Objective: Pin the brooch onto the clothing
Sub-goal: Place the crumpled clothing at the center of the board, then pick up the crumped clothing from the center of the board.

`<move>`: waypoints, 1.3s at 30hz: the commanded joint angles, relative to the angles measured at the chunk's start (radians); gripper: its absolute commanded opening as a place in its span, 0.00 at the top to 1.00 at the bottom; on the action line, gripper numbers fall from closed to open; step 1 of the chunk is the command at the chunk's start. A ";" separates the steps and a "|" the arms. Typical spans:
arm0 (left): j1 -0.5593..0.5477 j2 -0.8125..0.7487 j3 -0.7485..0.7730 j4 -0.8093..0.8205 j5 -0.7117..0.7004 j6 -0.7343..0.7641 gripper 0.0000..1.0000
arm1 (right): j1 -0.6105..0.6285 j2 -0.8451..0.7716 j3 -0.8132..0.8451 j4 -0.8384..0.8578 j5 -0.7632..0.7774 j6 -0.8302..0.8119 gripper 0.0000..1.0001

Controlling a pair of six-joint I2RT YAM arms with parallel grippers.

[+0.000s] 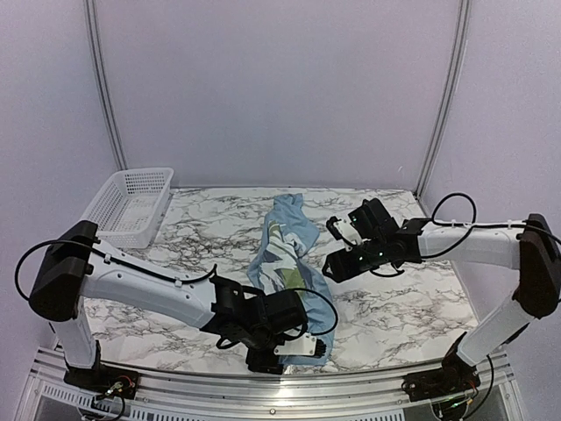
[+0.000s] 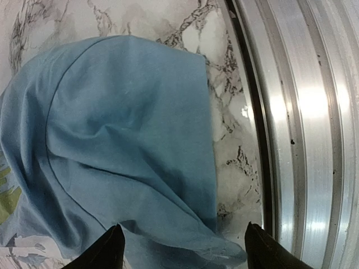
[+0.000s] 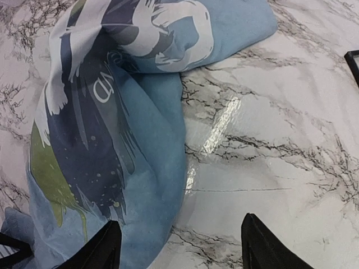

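The clothing [image 1: 285, 250], a light blue T-shirt with white lettering and yellow-green and dark strokes, lies bunched in a long strip down the middle of the marble table. My left gripper [image 1: 301, 349] hangs over its near end by the table's front edge. It is open, and plain blue cloth [image 2: 123, 140] and its hem lie below the jaws [image 2: 184, 226]. To the right of the shirt's middle is my right gripper [image 1: 331, 265], also open [image 3: 180, 219], over the printed cloth's [image 3: 112, 129] right edge and bare marble. The brooch is not in view.
A white mesh basket [image 1: 131, 203] stands at the back left of the table. A small black case [image 1: 338, 227] sits near the right arm, and its corner [image 3: 353, 61] shows at the right wrist view's edge. The metal rail [image 2: 314, 134] runs along the front edge.
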 commanded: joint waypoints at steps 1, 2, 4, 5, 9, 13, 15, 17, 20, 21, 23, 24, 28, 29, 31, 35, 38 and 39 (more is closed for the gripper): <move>0.033 0.007 0.022 -0.007 -0.035 -0.041 0.33 | 0.003 -0.019 -0.045 0.040 -0.053 0.038 0.33; 0.041 0.012 0.014 -0.006 -0.038 -0.047 0.43 | 0.003 -0.023 -0.052 0.040 -0.052 0.038 0.33; 0.048 0.012 -0.008 -0.007 -0.048 -0.056 0.61 | 0.003 -0.033 -0.056 0.029 -0.031 0.031 0.33; 0.053 0.009 -0.017 -0.008 -0.052 -0.061 0.72 | 0.004 -0.036 -0.052 0.020 -0.024 0.025 0.33; 0.091 -0.045 -0.008 -0.017 -0.060 -0.136 1.00 | 0.003 -0.056 -0.027 -0.016 0.005 0.003 0.33; 0.215 -0.246 0.011 0.022 -0.049 -0.322 1.00 | 0.002 -0.078 0.002 -0.053 0.022 -0.033 0.33; 0.292 -0.368 -0.024 0.060 -0.172 -0.412 1.00 | 0.003 -0.091 0.012 -0.060 0.022 -0.057 0.33; 0.386 -0.469 -0.085 0.075 -0.281 -0.479 1.00 | 0.003 -0.097 0.022 -0.064 0.016 -0.080 0.32; 0.537 -0.567 -0.198 0.068 -0.317 -0.585 1.00 | 0.004 -0.092 0.030 -0.053 -0.010 -0.104 0.33; 0.576 -0.589 -0.232 0.061 -0.331 -0.616 1.00 | 0.004 -0.087 0.030 -0.048 -0.018 -0.109 0.33; 0.642 -0.617 -0.306 0.048 -0.331 -0.662 1.00 | 0.005 -0.070 0.032 -0.039 -0.034 -0.119 0.34; 0.675 -0.619 -0.335 0.044 -0.321 -0.682 1.00 | 0.005 -0.060 0.033 -0.030 -0.042 -0.122 0.34; 0.714 -0.585 -0.411 0.030 -0.344 -0.719 0.82 | 0.019 0.012 0.059 0.004 -0.063 -0.133 0.36; 0.717 -0.579 -0.419 0.025 -0.370 -0.718 0.63 | 0.026 0.027 0.071 0.007 -0.063 -0.139 0.37; 0.716 -0.577 -0.414 0.013 -0.402 -0.701 0.30 | 0.039 0.082 0.093 0.010 -0.061 -0.148 0.38; 0.640 -0.639 -0.386 0.010 -0.350 -0.597 0.09 | 0.069 0.181 0.140 0.034 -0.093 -0.157 0.40; 0.514 -0.659 -0.398 0.006 -0.216 -0.444 0.13 | 0.078 0.253 0.169 0.126 -0.191 -0.147 0.38; 0.461 -0.656 -0.412 0.003 -0.160 -0.381 0.15 | 0.077 0.277 0.179 0.154 -0.215 -0.147 0.37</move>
